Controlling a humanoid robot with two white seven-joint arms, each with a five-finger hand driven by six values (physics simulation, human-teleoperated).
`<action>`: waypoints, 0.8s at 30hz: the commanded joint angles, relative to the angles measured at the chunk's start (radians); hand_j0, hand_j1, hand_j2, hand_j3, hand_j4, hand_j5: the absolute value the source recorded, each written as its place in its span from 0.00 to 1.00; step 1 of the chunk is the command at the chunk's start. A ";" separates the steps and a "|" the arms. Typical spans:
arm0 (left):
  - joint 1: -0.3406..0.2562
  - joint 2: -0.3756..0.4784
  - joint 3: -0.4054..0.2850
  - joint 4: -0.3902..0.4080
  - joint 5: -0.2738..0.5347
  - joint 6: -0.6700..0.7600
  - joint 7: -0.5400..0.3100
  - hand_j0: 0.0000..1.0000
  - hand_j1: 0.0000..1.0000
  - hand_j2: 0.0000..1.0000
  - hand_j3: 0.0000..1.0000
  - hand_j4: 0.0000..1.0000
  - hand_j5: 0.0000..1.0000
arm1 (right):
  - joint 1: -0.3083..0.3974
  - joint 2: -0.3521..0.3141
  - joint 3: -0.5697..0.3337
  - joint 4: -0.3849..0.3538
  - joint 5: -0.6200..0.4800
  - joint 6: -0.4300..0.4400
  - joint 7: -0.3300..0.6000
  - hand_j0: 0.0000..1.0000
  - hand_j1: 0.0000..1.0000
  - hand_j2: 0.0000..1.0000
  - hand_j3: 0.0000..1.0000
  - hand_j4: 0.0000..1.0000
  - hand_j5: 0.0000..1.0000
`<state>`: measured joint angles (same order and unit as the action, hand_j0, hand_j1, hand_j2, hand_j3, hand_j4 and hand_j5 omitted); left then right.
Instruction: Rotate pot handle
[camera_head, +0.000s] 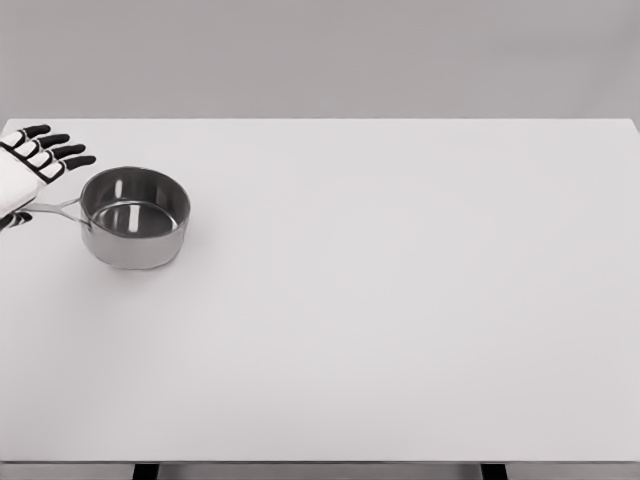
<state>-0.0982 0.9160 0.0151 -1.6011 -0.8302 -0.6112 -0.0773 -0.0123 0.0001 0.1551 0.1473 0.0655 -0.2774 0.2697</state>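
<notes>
Steel saucepan (135, 217) stands upright on the white table (400, 300), its thin handle (55, 208) pointing left. Left hand (28, 165), fingers (60, 150) spread and gripping nothing, hovers over the handle. Close around the handle's outer end and sweep slowly, keeping the base flat.

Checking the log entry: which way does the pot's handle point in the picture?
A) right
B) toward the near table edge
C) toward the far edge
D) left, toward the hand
D: the handle runs left from the pot to the left hand.

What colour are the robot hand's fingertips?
Black, on the white left robot hand; head view shows it best.
</notes>
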 joint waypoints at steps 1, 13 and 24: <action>0.000 -0.003 -0.001 0.004 0.005 0.000 0.001 1.00 1.00 1.00 1.00 1.00 1.00 | 0.000 0.000 0.000 0.000 0.000 0.000 0.000 1.00 1.00 1.00 1.00 1.00 1.00; -0.020 -0.026 -0.001 0.046 -0.018 0.000 -0.025 1.00 1.00 1.00 1.00 1.00 1.00 | 0.000 0.000 0.000 0.000 0.000 0.000 0.000 1.00 1.00 1.00 1.00 1.00 1.00; -0.058 -0.052 -0.037 0.082 -0.026 0.000 -0.030 1.00 1.00 1.00 1.00 1.00 1.00 | 0.000 0.000 0.000 0.000 0.000 0.000 0.000 1.00 1.00 1.00 1.00 1.00 1.00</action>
<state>-0.1611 0.8670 -0.0153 -1.5237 -0.8598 -0.6113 -0.1076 -0.0123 0.0001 0.1551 0.1473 0.0655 -0.2774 0.2697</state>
